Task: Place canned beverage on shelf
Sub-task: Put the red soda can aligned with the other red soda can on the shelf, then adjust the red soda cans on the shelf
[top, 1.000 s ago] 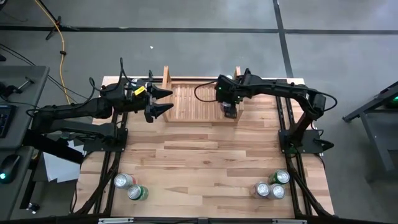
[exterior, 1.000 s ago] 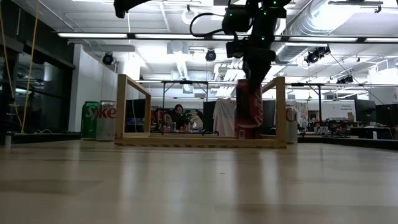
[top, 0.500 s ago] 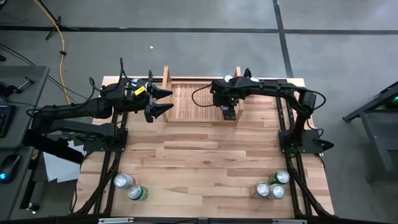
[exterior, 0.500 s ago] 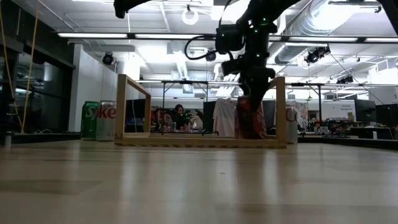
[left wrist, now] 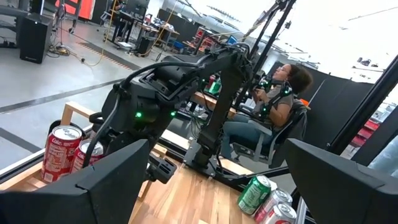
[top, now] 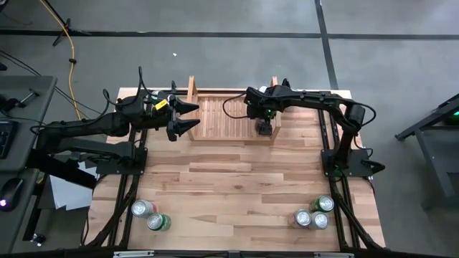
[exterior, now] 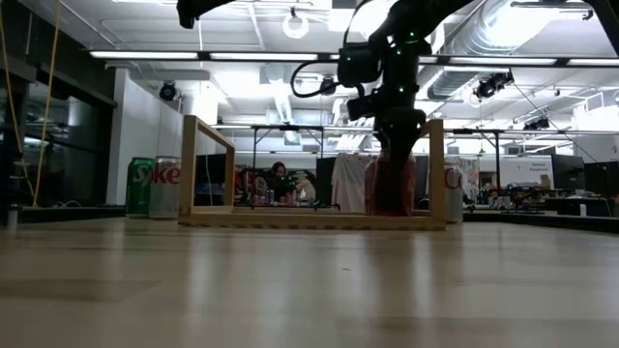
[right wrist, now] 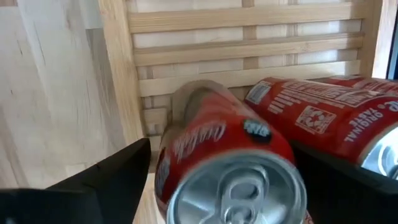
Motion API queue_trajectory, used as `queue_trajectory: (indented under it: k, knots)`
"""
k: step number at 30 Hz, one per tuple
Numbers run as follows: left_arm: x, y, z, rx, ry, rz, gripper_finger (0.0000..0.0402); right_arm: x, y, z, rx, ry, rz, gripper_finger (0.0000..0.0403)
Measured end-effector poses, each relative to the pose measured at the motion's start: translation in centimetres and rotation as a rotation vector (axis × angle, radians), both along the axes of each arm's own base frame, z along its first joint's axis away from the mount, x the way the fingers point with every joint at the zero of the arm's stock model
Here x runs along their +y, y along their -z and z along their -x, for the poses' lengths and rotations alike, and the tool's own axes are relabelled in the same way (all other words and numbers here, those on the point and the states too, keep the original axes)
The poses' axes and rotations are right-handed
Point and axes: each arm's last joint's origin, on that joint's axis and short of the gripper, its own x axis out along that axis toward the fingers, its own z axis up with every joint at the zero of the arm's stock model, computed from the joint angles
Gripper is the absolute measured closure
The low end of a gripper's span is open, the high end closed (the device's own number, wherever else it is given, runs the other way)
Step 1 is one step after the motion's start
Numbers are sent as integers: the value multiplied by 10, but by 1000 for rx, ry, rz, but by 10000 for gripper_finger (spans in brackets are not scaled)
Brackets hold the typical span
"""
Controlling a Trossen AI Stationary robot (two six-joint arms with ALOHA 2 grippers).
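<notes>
The shelf [top: 222, 115] is a low pale wooden rack at the table's far middle; it also shows in the low view [exterior: 290, 220]. My right gripper [top: 265, 127] is over its right end, open around a red can [right wrist: 217, 143], which shows upright in the low view [exterior: 392, 186]. A second red can [right wrist: 323, 112] stands on the slats close beside it. My left gripper [top: 198, 117] is open and empty, just left of the shelf's left side board [top: 191, 100]. My right gripper has the red can's side wall [right wrist: 165, 168] between its two open fingers, near the can's top. The fingers come from above, pointing down. The can stands upright with its base on the shelf's slats [right wrist: 249, 43], near the right side board.
Two cans [top: 150, 215] stand at the table's near left corner and three [top: 314, 213] at its near right. A green can [exterior: 141, 188] and a silver can [exterior: 165, 188] show left of the shelf in the low view. A seated person [left wrist: 273, 106] is beyond the table.
My right gripper has gone down onto the shelf's right end with the red can. The can was tilted and above the slats a second ago; now it stands upright on them.
</notes>
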Motion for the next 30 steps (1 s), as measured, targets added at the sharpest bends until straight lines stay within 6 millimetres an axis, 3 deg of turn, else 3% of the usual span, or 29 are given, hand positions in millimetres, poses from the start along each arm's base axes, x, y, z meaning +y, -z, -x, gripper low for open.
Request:
queue_trajectory:
  k: [9, 20, 24, 30]
  knots:
    - [0, 0, 0, 0, 0, 0, 37, -1, -7, 0, 7, 6, 17, 47]
    - [0, 0, 0, 1, 0, -1, 37, -6, -68, -11, -117, 9, 76, 46]
    - [0, 0, 0, 1, 0, -1, 37, -5, -91, -16, -242, 52, 5, 45]
    - [0, 0, 0, 3, 0, -1, 37, 14, -95, -24, -299, 31, -120, 63]
